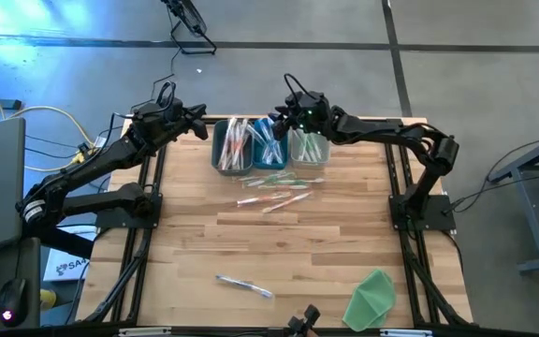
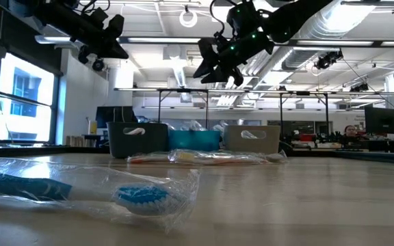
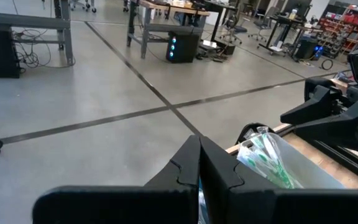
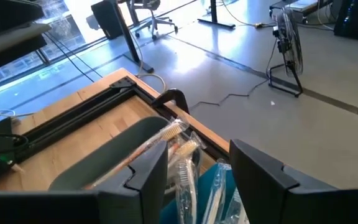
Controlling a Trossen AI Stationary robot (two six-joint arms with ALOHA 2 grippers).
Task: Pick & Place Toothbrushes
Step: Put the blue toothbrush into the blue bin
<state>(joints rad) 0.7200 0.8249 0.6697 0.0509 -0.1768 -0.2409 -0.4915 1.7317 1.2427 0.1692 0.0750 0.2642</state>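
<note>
Wooden desk, 3 bins in a row at the far edge: dark grey bin w/ pink/orange toothbrushes, blue bin w/ blue ones, pale bin w/ green ones. Loose wrapped toothbrushes lie scattered on the desk just in front of the bins, mostly pink/orange, some green. One more wrapped blue toothbrush lies alone near the front edge, well apart from the rest; low view shows it close up. Green cloth at front right corner.

Right gripper hovers above the bins, roughly over the blue/pale pair, raised off them per low view. Jaws apart, nothing between them; right wrist view looks down past them at the grey and blue bins' contents. Exact bin under it prob. the blue one, hard to fix.

Left gripper is up beside the grey bin, off its left end, jaws together, empty.
</note>
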